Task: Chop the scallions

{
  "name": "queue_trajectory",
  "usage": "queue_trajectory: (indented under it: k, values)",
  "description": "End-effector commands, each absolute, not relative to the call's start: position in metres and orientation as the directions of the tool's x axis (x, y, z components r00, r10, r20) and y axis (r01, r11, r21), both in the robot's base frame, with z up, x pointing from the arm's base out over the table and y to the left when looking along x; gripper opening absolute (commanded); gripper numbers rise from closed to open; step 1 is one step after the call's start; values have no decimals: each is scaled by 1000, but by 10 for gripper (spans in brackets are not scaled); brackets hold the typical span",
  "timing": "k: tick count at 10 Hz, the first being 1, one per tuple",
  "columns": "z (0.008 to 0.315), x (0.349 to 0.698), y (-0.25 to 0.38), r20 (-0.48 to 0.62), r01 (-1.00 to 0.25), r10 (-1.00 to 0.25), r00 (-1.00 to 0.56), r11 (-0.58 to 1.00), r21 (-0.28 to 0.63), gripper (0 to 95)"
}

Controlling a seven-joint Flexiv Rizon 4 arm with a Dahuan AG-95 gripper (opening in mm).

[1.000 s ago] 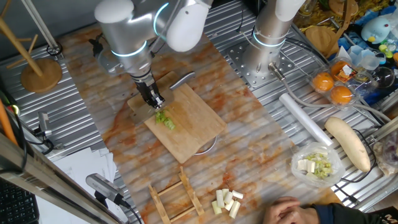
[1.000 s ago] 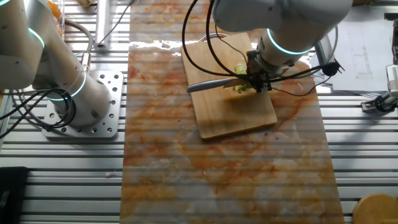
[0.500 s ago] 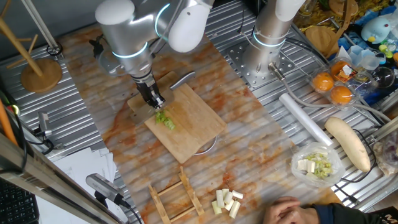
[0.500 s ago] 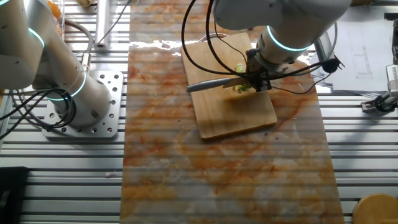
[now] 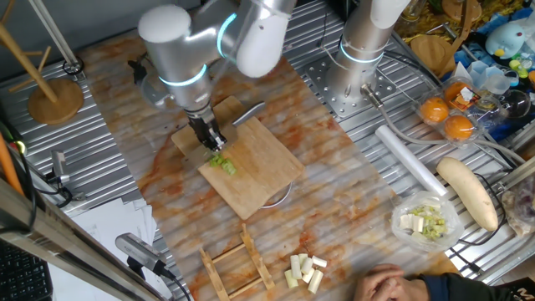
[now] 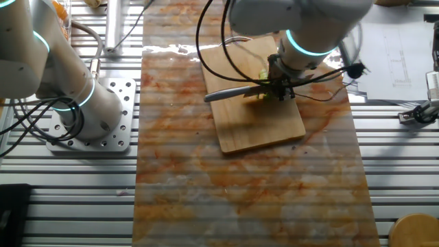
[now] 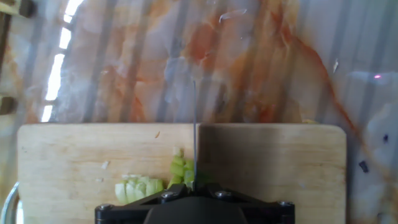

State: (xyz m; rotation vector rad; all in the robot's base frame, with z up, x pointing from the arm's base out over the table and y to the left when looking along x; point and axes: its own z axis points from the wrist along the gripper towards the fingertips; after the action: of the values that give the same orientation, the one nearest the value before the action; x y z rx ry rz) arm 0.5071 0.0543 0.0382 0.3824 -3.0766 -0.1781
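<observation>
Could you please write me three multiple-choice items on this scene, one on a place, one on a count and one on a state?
1. Where do the scallions lie?
A. on the wooden cutting board
B. in the clear bowl
C. on the bare metal table

2. How many oranges sit in the clear tray at the table's edge?
A. one
B. two
C. four

3. What is the gripper doing?
A. hanging open and empty
B. shut on the knife
C. shut on a banana

Answers:
1 A: the green bits rest on the board just below the gripper, and the hand view shows them beside the blade.
2 B: two oranges show side by side.
3 B: the knife sticks out sideways from the closed fingers over the board.
</observation>
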Motion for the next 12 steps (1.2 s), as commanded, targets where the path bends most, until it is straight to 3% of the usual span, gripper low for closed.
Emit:
queue_trajectory:
  k: [1, 3, 5, 12]
  values:
    - [24, 506, 50, 15, -254, -258, -966, 959, 123, 0]
    - [52, 504, 55, 41, -216, -227, -973, 960, 176, 0]
    - [72, 503, 62, 63, -232, -240, -969, 966, 115, 0]
    - [68, 506, 71, 69, -233, -244, -967, 963, 134, 0]
